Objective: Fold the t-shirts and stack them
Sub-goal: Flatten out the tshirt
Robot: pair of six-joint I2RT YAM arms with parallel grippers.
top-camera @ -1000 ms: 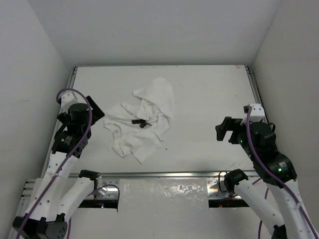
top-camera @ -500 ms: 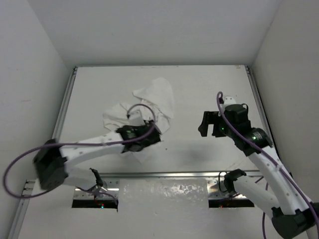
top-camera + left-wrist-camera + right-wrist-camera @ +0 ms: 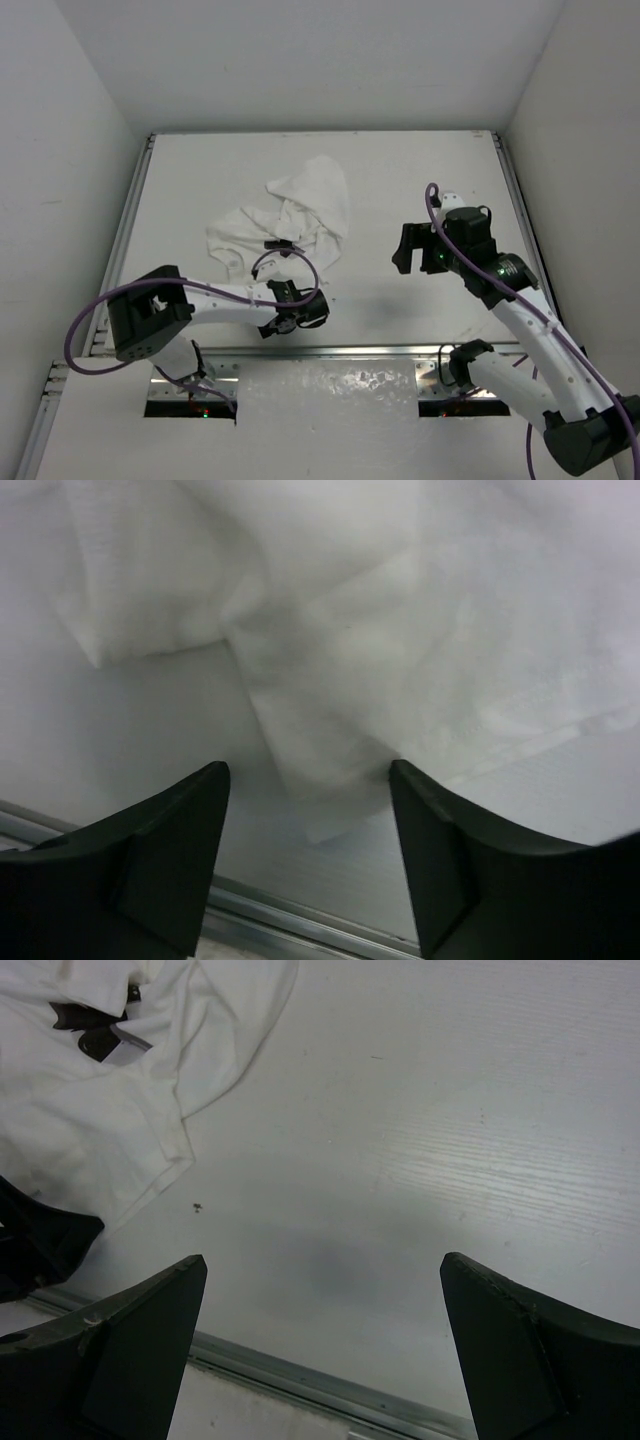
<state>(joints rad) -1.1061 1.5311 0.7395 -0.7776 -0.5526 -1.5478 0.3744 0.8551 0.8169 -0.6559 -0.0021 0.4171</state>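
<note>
The white t-shirt (image 3: 300, 215) lies crumpled on the table left of centre, with a small black mark (image 3: 283, 243) on it. My left gripper (image 3: 291, 306) is low at the shirt's near edge. In the left wrist view the left gripper (image 3: 308, 780) is open, and a near corner of the shirt (image 3: 330, 770) lies between the fingertips, not pinched. My right gripper (image 3: 407, 256) is open and empty above bare table to the right of the shirt. In the right wrist view the right gripper (image 3: 320, 1265) faces bare tabletop, with the shirt (image 3: 100, 1120) and its black mark (image 3: 88, 1022) at upper left.
A metal rail (image 3: 380, 350) runs along the table's near edge, close behind both grippers. White walls enclose the table on the left, far and right sides. The left gripper's body (image 3: 30, 1245) shows at the left edge of the right wrist view.
My left arm has swung from the table's left side down and across to the shirt's near corner. My right gripper has moved left and farther in over the table.
</note>
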